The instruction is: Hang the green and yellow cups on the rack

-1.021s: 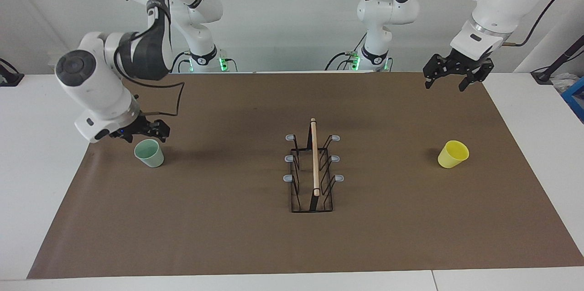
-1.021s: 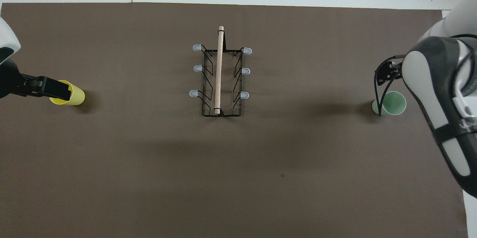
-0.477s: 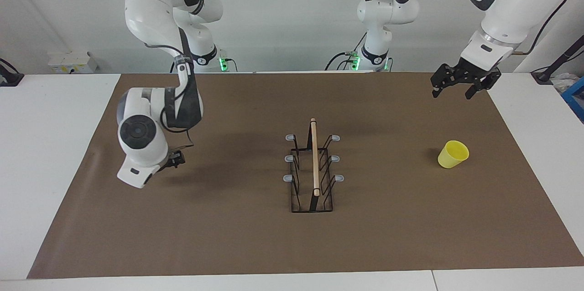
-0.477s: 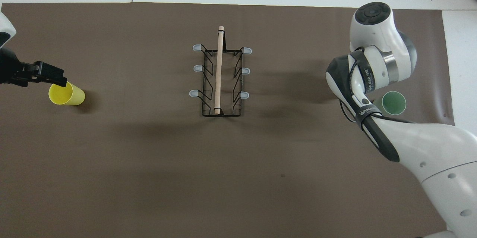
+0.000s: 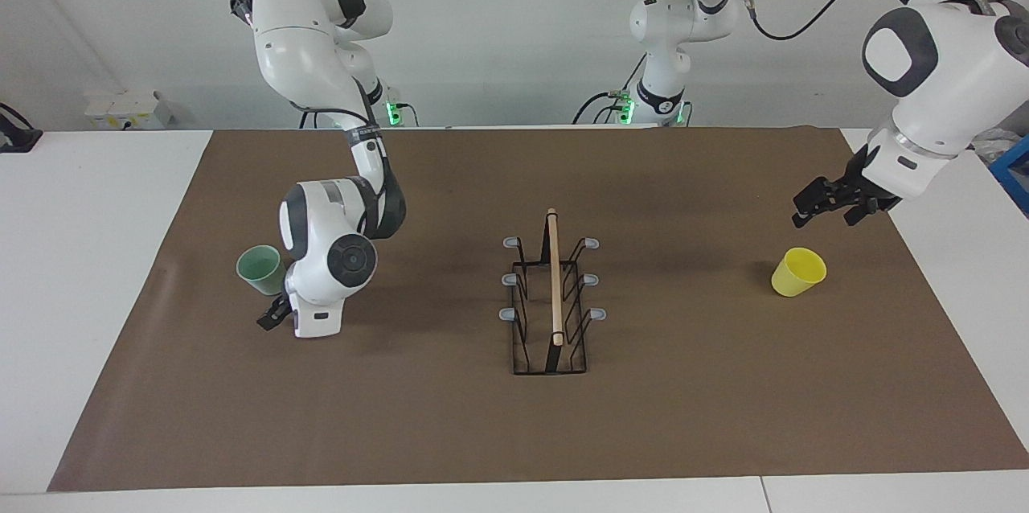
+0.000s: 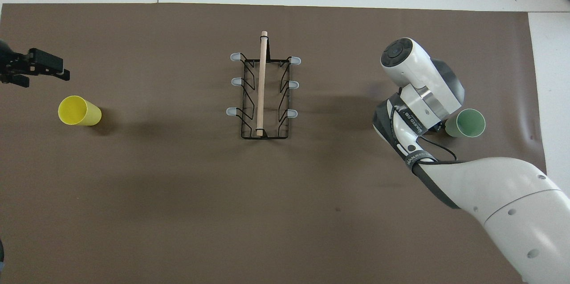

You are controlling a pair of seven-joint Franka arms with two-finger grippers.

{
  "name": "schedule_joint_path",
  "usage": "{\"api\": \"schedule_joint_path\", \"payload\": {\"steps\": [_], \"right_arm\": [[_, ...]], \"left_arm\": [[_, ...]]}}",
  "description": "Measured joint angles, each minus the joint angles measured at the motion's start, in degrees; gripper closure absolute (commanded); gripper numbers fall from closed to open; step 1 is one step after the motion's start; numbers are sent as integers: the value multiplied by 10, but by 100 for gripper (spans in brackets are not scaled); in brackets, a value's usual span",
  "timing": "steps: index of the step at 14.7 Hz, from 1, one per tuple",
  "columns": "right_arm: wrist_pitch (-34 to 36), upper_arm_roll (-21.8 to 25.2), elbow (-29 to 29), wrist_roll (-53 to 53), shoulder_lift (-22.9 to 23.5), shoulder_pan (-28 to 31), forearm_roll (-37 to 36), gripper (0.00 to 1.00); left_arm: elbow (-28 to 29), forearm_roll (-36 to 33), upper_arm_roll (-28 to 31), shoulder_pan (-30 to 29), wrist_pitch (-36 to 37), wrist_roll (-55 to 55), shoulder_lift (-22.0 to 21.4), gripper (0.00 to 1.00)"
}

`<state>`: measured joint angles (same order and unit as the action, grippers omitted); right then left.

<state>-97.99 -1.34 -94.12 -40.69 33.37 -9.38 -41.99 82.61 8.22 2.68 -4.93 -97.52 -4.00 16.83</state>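
The pale green cup (image 5: 259,269) (image 6: 466,123) stands upright on the brown mat toward the right arm's end. My right gripper (image 5: 272,310) is low and tilted beside it. One dark finger (image 5: 268,317) shows by the cup's base; the wrist hides the other, so a grasp is not visible. The yellow cup (image 5: 798,272) (image 6: 79,111) stands upright toward the left arm's end. My left gripper (image 5: 826,211) (image 6: 42,70) hangs open and empty in the air close to it, not touching. The rack (image 5: 554,280) (image 6: 262,92) stands mid-table with bare prongs.
The brown mat (image 5: 691,424) covers most of the white table. My right arm's wrist and forearm (image 6: 418,110) hang low between the green cup and the rack. A blue box edge (image 5: 1014,175) sits off the mat at the left arm's end.
My right arm has swung round the green cup and now is low beside it, toward the rack. My left gripper has come down closer to the yellow cup.
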Motion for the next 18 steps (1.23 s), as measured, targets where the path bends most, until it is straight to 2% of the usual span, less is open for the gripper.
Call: {"api": "schedule_joint_path", "payload": {"steps": [2,6,12,13,14,15,16,18], "right_arm": [[0,0,-46,-8,-20,-10,-33,0],[-9,0,-94,-12,-41,-11,-80,0],[-62,3,-144,5,-51,9,-153,2],[-68,3,-151,6,-53,13,-166,11],[-73,4,-158,8,-54,17,-172,32],[-80,4,-163,8,-55,20,-177,86],[-83,4,-167,8,-56,21,-179,100],[-84,2,-170,10,-60,20,-181,100]], "left_arm": [[-13,5,9,-17,-13,8,26,0],[-52,14,16,-44,-19,32,91,0],[-64,94,20,-106,-26,131,148,0],[-62,105,20,-112,-29,161,154,0],[-55,117,20,-117,-35,196,158,0],[-45,129,20,-119,-43,235,160,0],[-37,142,21,-121,-49,274,162,0],[-17,166,23,-128,-64,337,164,0]]}}
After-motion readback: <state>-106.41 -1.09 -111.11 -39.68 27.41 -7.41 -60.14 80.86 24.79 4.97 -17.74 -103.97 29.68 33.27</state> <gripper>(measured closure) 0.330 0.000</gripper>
